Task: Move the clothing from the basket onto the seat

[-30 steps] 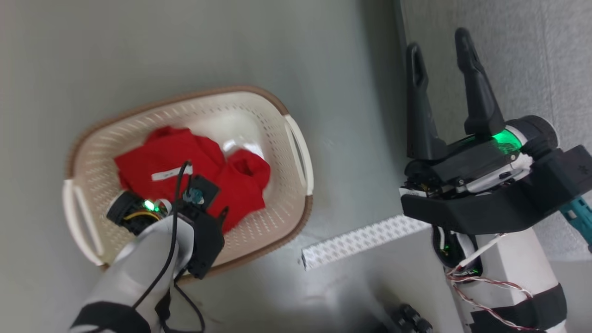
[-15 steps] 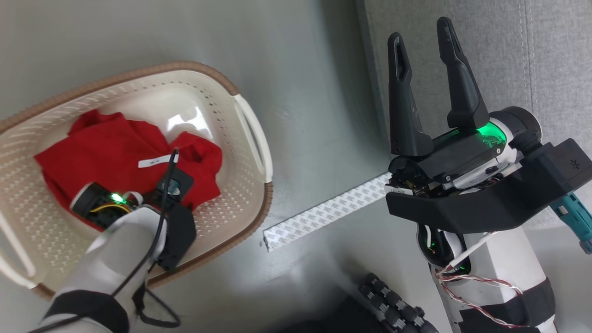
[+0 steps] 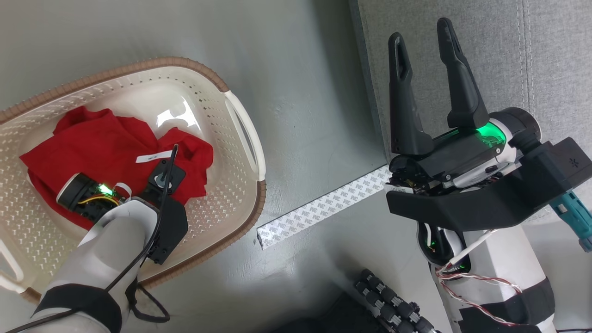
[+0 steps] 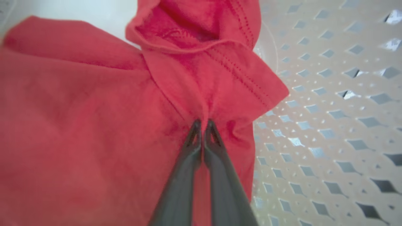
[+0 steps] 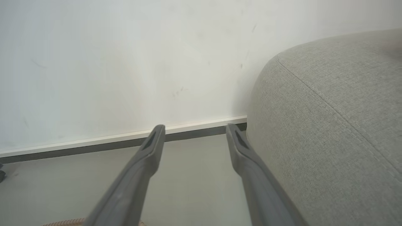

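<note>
Left gripper (image 4: 202,122) pinching clothing (image 4: 78,110), strip (image 3: 319,210) between basket (image 3: 138,64), seat (image 3: 545,55)

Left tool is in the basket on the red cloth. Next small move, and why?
Probably raise the left tool straight up: it is shut on a pinched fold of the clothing, which lies in the basket, not yet on the seat.

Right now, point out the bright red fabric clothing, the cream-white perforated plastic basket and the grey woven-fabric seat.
bright red fabric clothing (image 3: 92,138): head view, flat cloth left of its white label.
cream-white perforated plastic basket (image 3: 219,152): head view, perforated right-hand inner wall.
grey woven-fabric seat (image 3: 555,55): head view, bare upholstery right of the seam.
</note>
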Controlling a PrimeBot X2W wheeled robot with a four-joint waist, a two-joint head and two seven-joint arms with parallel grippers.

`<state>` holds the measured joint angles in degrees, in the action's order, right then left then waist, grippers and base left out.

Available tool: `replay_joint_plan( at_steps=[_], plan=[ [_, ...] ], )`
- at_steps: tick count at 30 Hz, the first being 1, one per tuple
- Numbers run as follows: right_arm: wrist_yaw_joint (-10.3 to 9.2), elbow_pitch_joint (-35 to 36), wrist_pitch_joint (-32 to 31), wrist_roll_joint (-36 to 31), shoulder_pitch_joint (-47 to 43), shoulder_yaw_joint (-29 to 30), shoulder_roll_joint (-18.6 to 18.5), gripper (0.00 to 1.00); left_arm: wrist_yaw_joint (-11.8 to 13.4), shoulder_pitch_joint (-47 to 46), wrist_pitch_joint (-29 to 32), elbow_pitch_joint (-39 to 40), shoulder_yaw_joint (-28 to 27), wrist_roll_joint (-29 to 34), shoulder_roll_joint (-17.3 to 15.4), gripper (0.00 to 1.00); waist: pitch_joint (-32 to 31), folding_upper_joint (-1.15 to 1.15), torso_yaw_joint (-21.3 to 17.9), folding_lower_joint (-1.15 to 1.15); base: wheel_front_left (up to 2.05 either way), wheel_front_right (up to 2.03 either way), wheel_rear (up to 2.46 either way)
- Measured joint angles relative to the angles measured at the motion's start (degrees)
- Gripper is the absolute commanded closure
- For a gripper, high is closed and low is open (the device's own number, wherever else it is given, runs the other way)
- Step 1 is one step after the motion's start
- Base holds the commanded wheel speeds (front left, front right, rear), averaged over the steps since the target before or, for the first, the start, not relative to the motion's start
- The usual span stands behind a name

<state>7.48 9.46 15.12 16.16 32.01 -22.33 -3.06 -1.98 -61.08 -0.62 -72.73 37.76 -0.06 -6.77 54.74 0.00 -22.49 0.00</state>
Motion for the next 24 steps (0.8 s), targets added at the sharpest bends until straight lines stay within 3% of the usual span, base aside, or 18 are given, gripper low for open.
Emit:
replay_joint_plan(
  at_steps=[8,14,24],
  plan=[
    [0.0,-0.77,0.0,-0.22,-0.87,0.03,0.02,0.0,0.19,1.81,-3.0,-0.31,-0.25,-1.57,0.35,1.0,-2.27,0.0,0.62,0.0,0.0,0.0,0.0],
    [0.0,-0.88,0.0,-0.42,-1.22,-0.11,-0.04,0.0,0.64,4.89,-9.89,0.47,-0.75,-3.65,1.26,1.0,-5.66,0.0,1.47,0.0,0.0,0.0,0.0],
    [0.0,-1.66,0.01,-1.23,-4.29,0.34,-2.75,0.0,1.8,11.65,-14.14,4.44,-2.81,-7.37,1.86,1.0,-13.07,0.0,3.85,0.0,0.0,0.0,0.0]
  ],
)
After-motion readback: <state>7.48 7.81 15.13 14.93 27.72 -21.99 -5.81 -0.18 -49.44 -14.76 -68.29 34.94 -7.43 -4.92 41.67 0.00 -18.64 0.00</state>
